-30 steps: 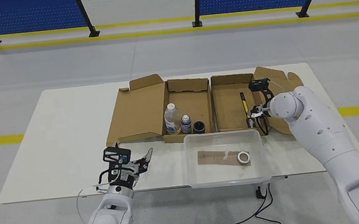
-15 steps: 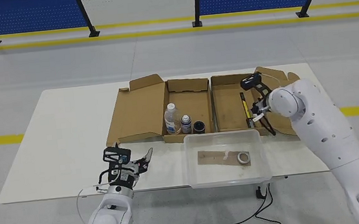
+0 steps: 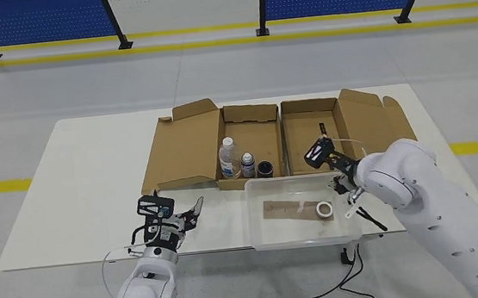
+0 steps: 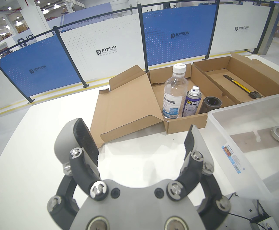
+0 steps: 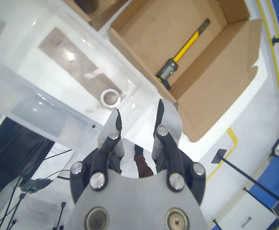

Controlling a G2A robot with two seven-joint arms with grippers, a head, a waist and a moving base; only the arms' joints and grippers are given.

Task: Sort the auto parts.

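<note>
Right end effector [image 5: 139, 109], spread and empty, is hovering over the clear bin [image 5: 54, 122] near a metal ring [image 5: 102, 98]; the caliper [image 5: 185, 50] is lying in the cardboard box [image 5: 218, 87]. Left end effector [image 4: 136, 139] is hanging spread above the bench [image 4: 32, 152].

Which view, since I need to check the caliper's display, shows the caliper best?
The right wrist view: the caliper lies plainly in the cardboard box, display facing the camera. The left wrist view shows it farther off, slantwise; the top view, a thin line.
</note>
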